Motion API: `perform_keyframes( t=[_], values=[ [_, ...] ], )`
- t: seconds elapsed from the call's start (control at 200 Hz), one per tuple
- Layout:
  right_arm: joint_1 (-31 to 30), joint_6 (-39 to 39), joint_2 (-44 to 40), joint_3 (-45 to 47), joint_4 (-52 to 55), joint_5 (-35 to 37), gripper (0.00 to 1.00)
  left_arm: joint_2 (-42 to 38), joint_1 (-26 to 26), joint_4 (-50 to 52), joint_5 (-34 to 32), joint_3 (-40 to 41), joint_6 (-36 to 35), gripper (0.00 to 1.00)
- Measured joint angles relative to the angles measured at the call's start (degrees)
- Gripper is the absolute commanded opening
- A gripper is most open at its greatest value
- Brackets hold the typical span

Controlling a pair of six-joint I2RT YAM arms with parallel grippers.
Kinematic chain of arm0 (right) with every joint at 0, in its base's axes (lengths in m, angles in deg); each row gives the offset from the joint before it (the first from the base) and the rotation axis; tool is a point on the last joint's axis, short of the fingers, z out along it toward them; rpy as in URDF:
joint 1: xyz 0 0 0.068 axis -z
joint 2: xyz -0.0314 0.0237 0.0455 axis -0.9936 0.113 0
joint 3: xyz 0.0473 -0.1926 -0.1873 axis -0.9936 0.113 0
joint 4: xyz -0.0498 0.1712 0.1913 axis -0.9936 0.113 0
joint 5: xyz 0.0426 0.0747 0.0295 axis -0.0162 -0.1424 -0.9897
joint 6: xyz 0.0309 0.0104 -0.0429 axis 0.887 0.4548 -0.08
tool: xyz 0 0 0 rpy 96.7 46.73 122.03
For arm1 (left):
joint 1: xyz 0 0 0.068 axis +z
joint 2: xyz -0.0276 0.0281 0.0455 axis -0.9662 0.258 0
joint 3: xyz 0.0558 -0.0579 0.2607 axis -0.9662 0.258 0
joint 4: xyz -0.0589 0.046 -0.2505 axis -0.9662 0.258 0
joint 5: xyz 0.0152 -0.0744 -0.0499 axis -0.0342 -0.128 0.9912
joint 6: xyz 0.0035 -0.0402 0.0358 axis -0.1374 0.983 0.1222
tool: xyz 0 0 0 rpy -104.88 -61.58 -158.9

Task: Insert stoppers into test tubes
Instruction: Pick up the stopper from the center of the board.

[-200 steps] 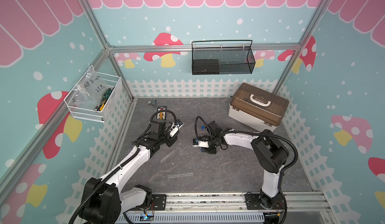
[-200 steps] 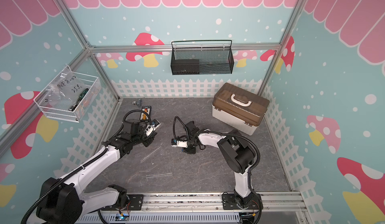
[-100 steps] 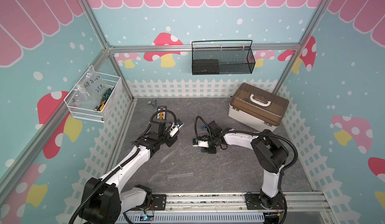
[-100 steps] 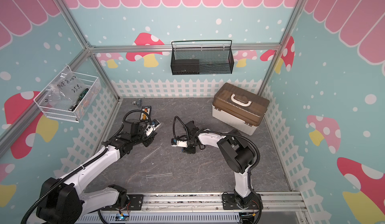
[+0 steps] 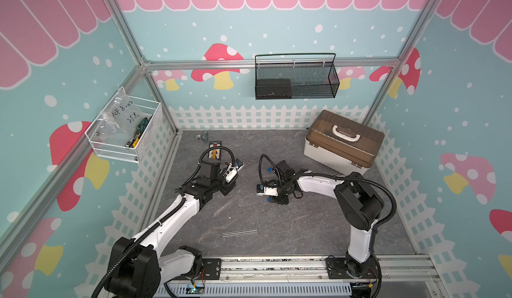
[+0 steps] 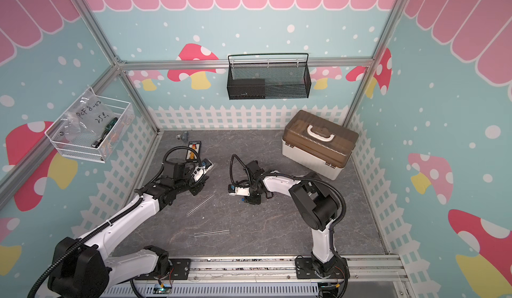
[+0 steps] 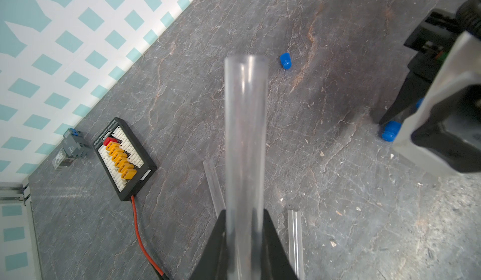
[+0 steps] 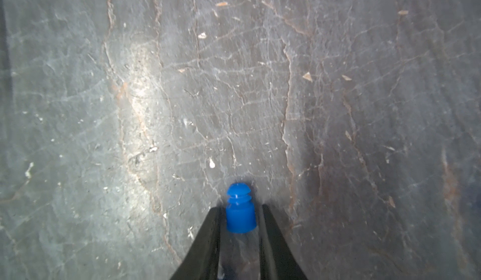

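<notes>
Grey slate table (image 5: pixel 291 227) with both arms working mid-table.
Tool case (image 5: pixel 343 141), brown lid and white handle, sits far right on the table.
Black mesh basket (image 5: pixel 296 80) is on the far wall. White wire basket (image 5: pixel 124 133) is on the left wall with a bag and tools in it.
Left arm (image 5: pixel 171 219) reaches in from near left, right arm (image 5: pixel 357 199) from near right.
Connector board (image 7: pixel 125 159), black with yellow plugs, lies far left on the table with a red lead running off it.
Left gripper (image 7: pixel 244 213) is clamped on the held tube (image 7: pixel 246 135). The tube is off the table with its open mouth pointing away from the wrist.
Two loose tubes lie flat left of centre: one diagonal (image 5: pixel 225 205) just near of the left gripper, one (image 5: pixel 239 232) nearer still.
Right gripper (image 8: pixel 240 208) is tip-down at the table centre. Its jaws straddle a blue stopper (image 8: pixel 240 211) with a thin sliver of gap showing on each side. It's not clamped yet.
A second loose stopper (image 5: pixel 268 169) lies on the table on the far side of the right wrist.
</notes>
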Motion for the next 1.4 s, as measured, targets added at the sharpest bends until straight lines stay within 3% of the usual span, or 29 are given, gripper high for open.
perform_keyframes(
  t=[0.56,1.401],
  values=[
    [-0.3,0.0,0.0,-0.5,1.5,0.3,0.29,-0.3,0.0,0.0,0.0,0.1,0.0,0.0],
    [-0.7,0.1,1.6,-2.4,1.6,0.2,0.23,-0.3,0.0,0.0,0.2,0.1,0.0,0.0]
  ],
)
